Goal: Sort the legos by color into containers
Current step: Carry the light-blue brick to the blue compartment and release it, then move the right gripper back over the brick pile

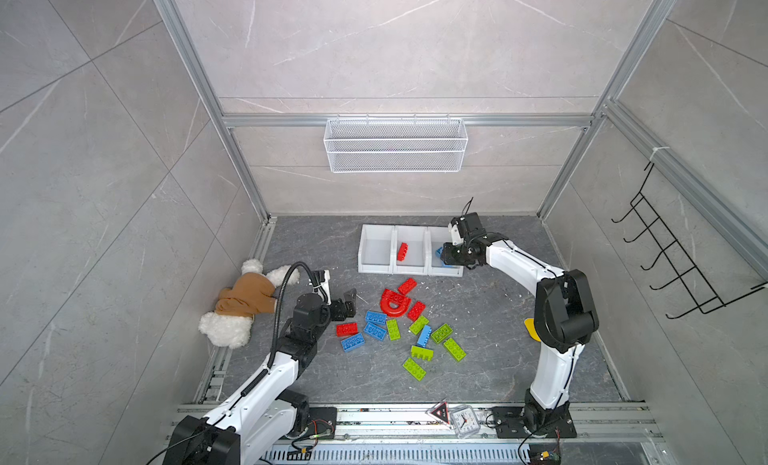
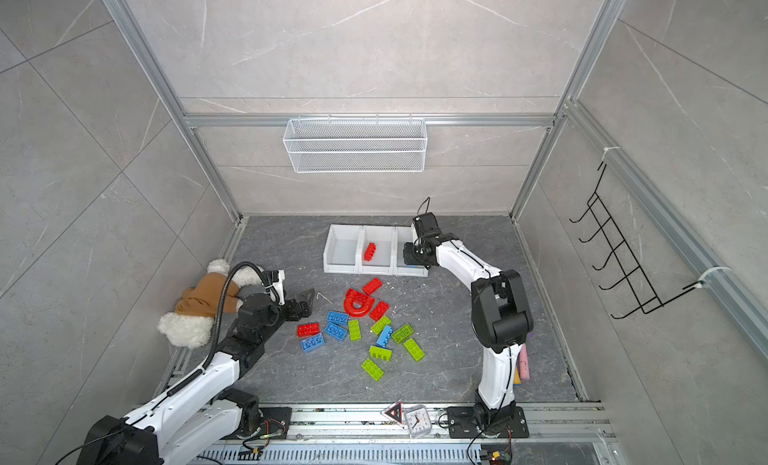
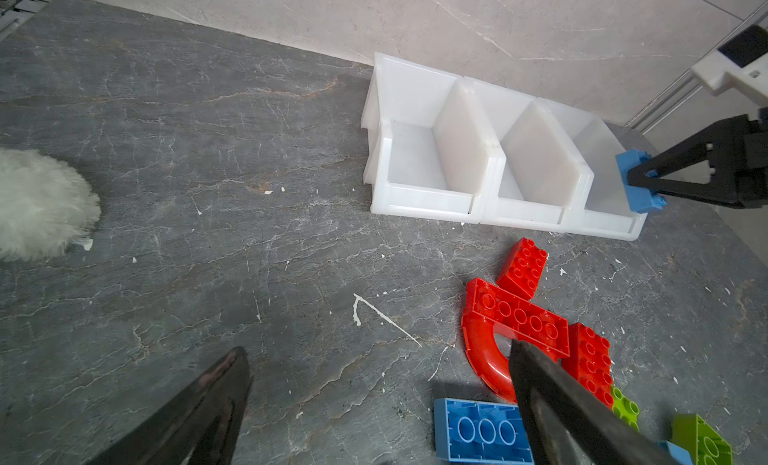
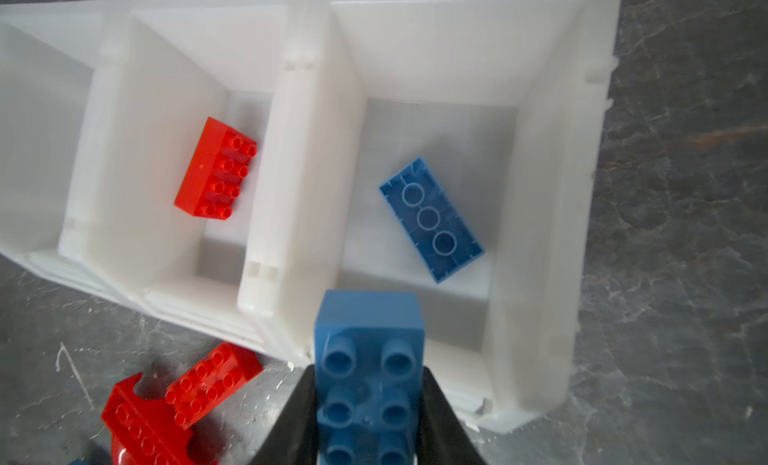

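The legos (image 1: 392, 330) mostly lie loose in a heap in the lower middle of a top view, red, blue and green mixed, just in front of the three white containers (image 1: 376, 230) joined in a row on the worktop (image 1: 498, 317). The step in hand is, I judge, dropping off a blue one: the right end effector (image 4: 368, 371) is clenched on a blue brick (image 4: 368, 317), held above the low front of the rightmost container in the top views. A second blue brick (image 4: 431, 219) lies inside that container, and a red brick (image 1: 402, 251) lies in the middle one; the leftmost shows nothing inside. The next move calls for letting go so that the brick falls inside the walls, not on the front lip. The left end effector (image 3: 378, 348) is spread wide and empty, raised to the left of the heap near the red arch (image 3: 482, 359). In both top views the right arm covers the rightmost container's inside, and a yellow thing (image 1: 528, 328) behind that arm is too hidden to name
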### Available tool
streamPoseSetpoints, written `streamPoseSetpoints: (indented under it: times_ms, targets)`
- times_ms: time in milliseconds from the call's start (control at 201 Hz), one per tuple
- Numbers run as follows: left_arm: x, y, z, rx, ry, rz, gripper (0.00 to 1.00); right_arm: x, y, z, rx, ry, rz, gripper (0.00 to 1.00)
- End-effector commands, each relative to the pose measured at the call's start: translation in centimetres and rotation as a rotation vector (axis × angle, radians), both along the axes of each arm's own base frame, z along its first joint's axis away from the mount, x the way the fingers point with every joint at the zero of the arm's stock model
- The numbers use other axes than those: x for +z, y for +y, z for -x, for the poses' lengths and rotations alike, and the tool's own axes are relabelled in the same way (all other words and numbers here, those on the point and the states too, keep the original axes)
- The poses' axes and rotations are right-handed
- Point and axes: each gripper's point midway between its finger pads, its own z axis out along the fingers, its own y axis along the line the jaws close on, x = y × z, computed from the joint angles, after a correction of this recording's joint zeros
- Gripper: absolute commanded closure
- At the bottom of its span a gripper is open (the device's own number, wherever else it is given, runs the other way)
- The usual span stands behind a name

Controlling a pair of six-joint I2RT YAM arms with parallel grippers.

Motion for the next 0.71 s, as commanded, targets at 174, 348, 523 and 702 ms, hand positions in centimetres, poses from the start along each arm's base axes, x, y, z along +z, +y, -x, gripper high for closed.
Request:
streamPoseSetpoints:
  times_ms: [174,348,523,702]
  targets:
    - [1.6,-0.1,-0.5,0.002,-0.057,0.029,0.0,-0.4,0.9,-2.9,0.03,-0.035,-0.014,0.71]
    - [2.1,0.1,-0.2,0.008,-0.075,0.03,0.0,-0.8,0.8,-3.8,0.012,-0.028,-0.021,0.62]
    - [2.5,0.2,0.0,0.011,-0.081,0.026,0.0,0.6,0.8,-3.6,0.019,-0.041,-0.024,0.47]
    - [3.3,0.6,0.4,0.022,-0.108,0.028,0.0,3.6,1.0,-1.8,0.04,-0.071,-0.071,0.43]
